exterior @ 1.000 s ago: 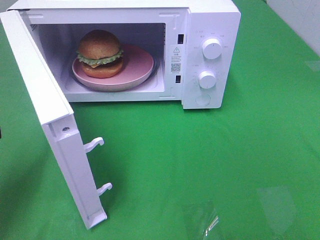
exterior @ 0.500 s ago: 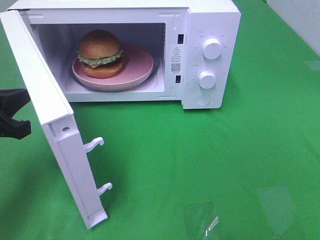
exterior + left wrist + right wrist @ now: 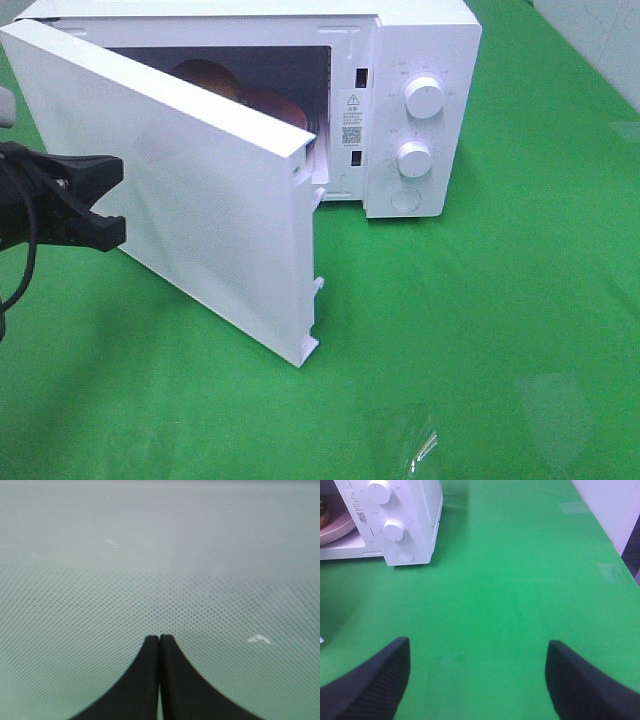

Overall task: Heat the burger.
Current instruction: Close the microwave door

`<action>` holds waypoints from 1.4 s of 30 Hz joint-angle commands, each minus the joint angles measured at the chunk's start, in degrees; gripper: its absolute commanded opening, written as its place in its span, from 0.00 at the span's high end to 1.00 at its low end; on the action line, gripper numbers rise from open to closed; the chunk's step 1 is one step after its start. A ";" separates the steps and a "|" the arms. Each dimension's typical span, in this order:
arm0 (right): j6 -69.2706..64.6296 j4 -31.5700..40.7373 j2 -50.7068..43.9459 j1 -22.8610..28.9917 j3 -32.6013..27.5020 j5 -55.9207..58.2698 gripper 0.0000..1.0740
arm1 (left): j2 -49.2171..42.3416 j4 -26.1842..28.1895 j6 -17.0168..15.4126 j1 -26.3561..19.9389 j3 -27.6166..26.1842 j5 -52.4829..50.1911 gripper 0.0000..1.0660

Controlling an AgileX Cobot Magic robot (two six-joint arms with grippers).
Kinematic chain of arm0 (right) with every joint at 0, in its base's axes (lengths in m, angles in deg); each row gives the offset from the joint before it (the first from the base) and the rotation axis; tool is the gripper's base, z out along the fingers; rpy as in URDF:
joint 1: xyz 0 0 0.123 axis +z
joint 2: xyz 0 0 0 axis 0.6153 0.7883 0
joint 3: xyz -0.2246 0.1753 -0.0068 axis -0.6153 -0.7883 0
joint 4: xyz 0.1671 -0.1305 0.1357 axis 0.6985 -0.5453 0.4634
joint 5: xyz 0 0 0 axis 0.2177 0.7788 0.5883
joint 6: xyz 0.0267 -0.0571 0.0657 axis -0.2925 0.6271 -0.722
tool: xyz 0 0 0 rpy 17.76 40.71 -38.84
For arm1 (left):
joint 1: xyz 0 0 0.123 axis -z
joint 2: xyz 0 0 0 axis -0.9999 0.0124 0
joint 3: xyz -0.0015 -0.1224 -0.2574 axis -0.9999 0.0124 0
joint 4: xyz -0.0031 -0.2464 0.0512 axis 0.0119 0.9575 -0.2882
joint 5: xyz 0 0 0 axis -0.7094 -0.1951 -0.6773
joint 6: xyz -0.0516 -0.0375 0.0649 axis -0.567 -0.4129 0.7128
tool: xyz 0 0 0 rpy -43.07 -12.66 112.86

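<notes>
Exterior high: one white microwave [image 3: 425, 40] with two round knobs [image 3: 424, 98]. Its flat door [image 3: 200, 210] stands half-swung and hides most of the cavity. One burger [image 3: 205, 75] sits inside, only its bun top visible, beside a sliver of pink plate [image 3: 278, 105]. The left gripper [image 3: 80, 200] is at the door's outer face.
Left wrist: jaws pressed together, holding nothing, tips against the dotted window mesh.
Right wrist: the right gripper [image 3: 477, 645] has its jaws wide apart and empty, above the green cloth [image 3: 520, 580].

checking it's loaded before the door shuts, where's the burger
In the high view the burger sits inside the microwave at upper left, mostly hidden behind the half-shut door; only its bun top shows.
</notes>
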 commanded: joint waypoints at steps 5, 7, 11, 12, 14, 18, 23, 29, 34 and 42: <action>0.52 -0.06 -1.38 -0.29 -0.23 -0.06 0.32 | 3.32 6.07 3.09 5.21 -4.18 -0.52 1.00; 0.52 -0.06 -1.38 -0.29 -0.23 -0.06 0.32 | 4.47 7.56 4.47 6.70 -5.44 -0.40 1.00; 0.52 -0.06 -1.38 -0.29 -0.23 -0.06 0.32 | 6.82 11.63 6.07 9.63 -8.31 -0.17 1.00; 0.52 -0.06 -1.38 -0.29 -0.23 -0.06 0.32 | 6.82 11.63 6.07 9.63 -8.31 -0.17 1.00; 0.52 -0.06 -1.38 -0.29 -0.23 -0.06 0.32 | 8.42 14.15 7.22 11.40 -10.31 0.40 1.00; 0.52 -0.06 -1.38 -0.29 -0.23 -0.06 0.32 | 10.49 16.10 9.11 13.52 -13.18 1.72 1.00; 0.52 -0.06 -1.38 -0.29 -0.23 -0.06 0.32 | 12.43 18.74 9.91 15.13 -15.81 2.06 1.00; 0.52 -0.06 -1.38 -0.29 -0.23 -0.06 0.32 | 15.81 21.54 11.06 16.84 -20.68 2.81 1.00; 0.52 -0.06 -1.38 -0.29 -0.23 -0.06 0.32 | 17.76 21.60 11.17 17.48 -24.29 4.81 1.00; 0.57 -0.06 -1.38 -0.29 -0.23 -0.06 0.32 | 20.11 22.40 11.17 17.48 -29.11 6.19 1.00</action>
